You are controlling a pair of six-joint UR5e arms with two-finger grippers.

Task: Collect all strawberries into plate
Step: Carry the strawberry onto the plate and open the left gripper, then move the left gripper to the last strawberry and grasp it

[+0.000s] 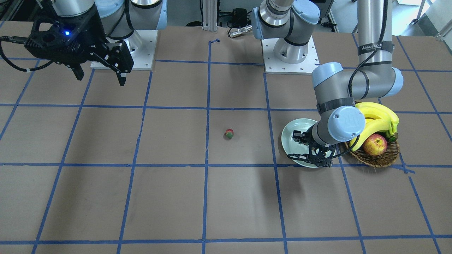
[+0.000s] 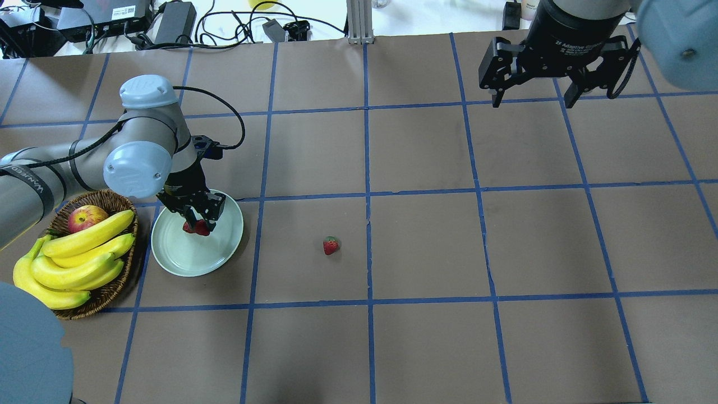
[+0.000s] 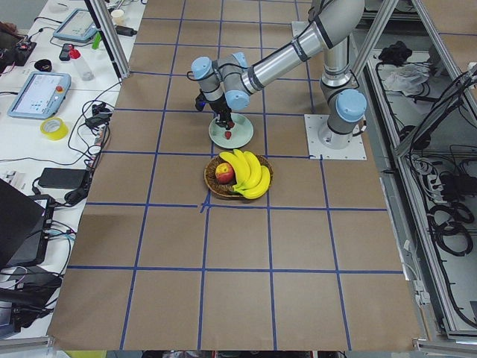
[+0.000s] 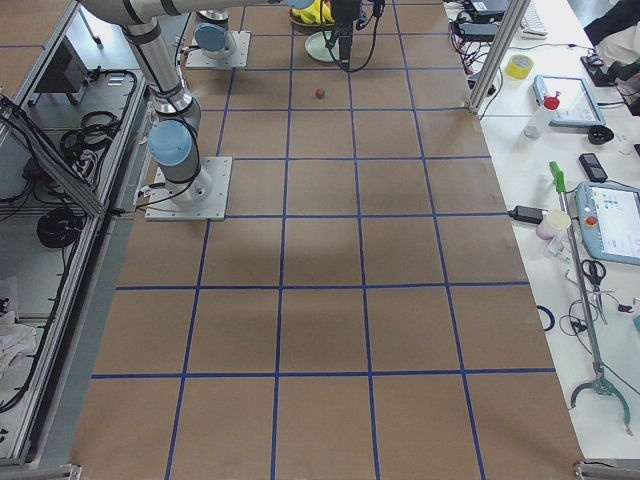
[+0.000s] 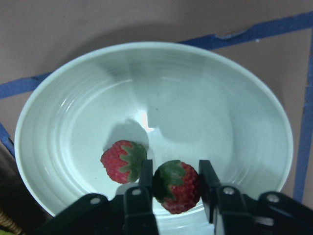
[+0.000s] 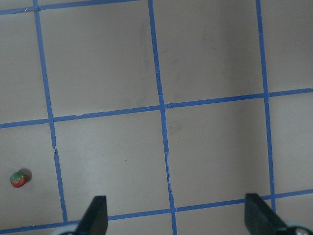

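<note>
Two thirds done, or nearly. Farthest left in the overhead view, just beside the plate [image 2: 174, 253]: a wicker basket [image 2: 112, 292] with bananas [image 2: 78, 264] and an apple [image 2: 85, 217], no part of the job. On the plate itself, one strawberry [image 5: 121, 160] lying loose on the pale bottom. Right beside it, a second strawberry [image 5: 177, 190] between the opening jaws of the left gripper [image 5: 176, 169], low over the plate and just being let go; cannot tell whether it touches the bottom. Further right, well apart from the plate, on the bare brown desk [image 2: 426, 241] near a blue tape line [image 2: 367, 168]: the third strawberry [image 2: 331, 245], alone. Far right and high above the desk, the right gripper [image 2: 534, 102], jaws spread wide, grasping nothing. Left to do, judging from this: finish releasing the second berry, then fetch the last one across the open desk and set it down with the other two.
</note>
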